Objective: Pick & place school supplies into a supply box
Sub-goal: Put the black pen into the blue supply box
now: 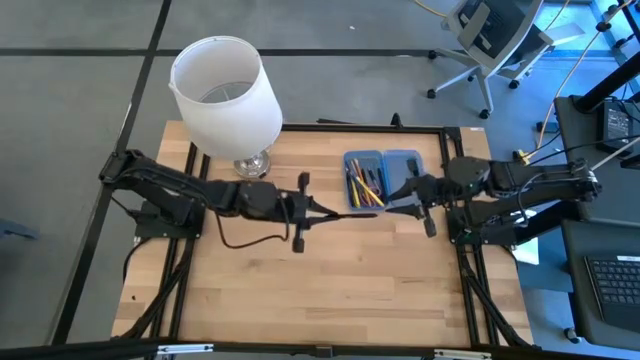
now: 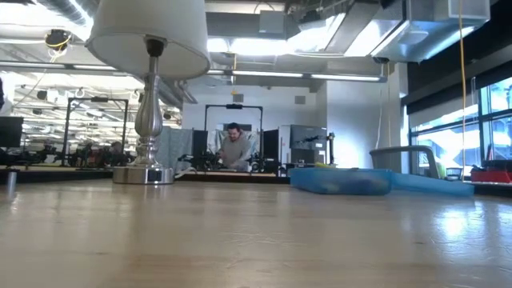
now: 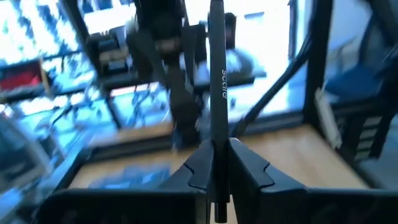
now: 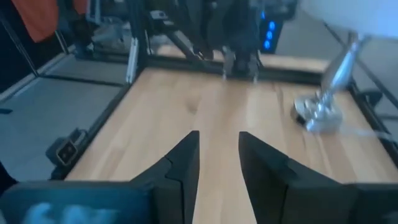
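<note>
On the near half of the desk (image 1: 330,290) I see only bare wood; nothing is left lying there for me to pick.

At mid-desk my left hand (image 1: 335,214) is clamped on a black pen (image 3: 216,93), fingers pressed together around its barrel so that most of its length sticks out ahead of the wrist. I judge that grip is meant to let the pen pass to my right hand. The hand is raised off the wood, just left of the box, pointing toward it.

My right hand (image 1: 412,190) hangs over the box's right half with its fingers (image 4: 186,163) apart and nothing between them, probably moving in to take the pen from the left.

Farther back sits the supply box (image 1: 383,179), a translucent blue pencil case lying open with both halves flat. Its left half holds yellow, orange and dark pens and pencils (image 1: 364,186); the right half is partly hidden by my arm.

At the far left stands a table lamp (image 1: 226,95) with a white shade.
</note>
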`<state>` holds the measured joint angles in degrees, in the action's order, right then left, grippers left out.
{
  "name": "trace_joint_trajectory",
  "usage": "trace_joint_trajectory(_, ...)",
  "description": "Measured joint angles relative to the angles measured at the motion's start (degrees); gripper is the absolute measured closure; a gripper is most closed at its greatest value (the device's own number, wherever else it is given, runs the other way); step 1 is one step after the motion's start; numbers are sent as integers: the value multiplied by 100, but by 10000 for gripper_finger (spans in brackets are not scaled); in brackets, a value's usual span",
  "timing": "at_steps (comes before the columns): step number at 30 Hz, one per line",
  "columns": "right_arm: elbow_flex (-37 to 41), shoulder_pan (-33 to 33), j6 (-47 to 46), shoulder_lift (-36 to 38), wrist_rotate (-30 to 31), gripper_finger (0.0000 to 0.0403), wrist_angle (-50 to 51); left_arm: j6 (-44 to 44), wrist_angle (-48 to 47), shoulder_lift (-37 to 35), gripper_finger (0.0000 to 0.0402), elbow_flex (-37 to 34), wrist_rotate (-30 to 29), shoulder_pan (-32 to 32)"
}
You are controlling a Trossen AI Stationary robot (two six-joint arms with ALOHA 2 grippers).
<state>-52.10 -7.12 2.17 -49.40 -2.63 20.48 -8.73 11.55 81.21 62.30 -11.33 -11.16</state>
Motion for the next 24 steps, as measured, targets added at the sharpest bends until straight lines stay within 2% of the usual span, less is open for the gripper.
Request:
trace_joint_trajectory(3,0,-70,151,-207,0,287,-534,40,444,0,377,0,368,131)
trace_joint_trajectory(10,0,-107,283,-671,1,287,-1862,107,1014,48,377,0,812,304)
trace_joint_trajectory(21,0,-107,249,-1173,-3,287,-3105,98,1098,52,377,0,737,309)
trace_joint_trajectory(24,0,-107,267,-1223,-191,287,-3307,60,1102,52,377,0,646,309)
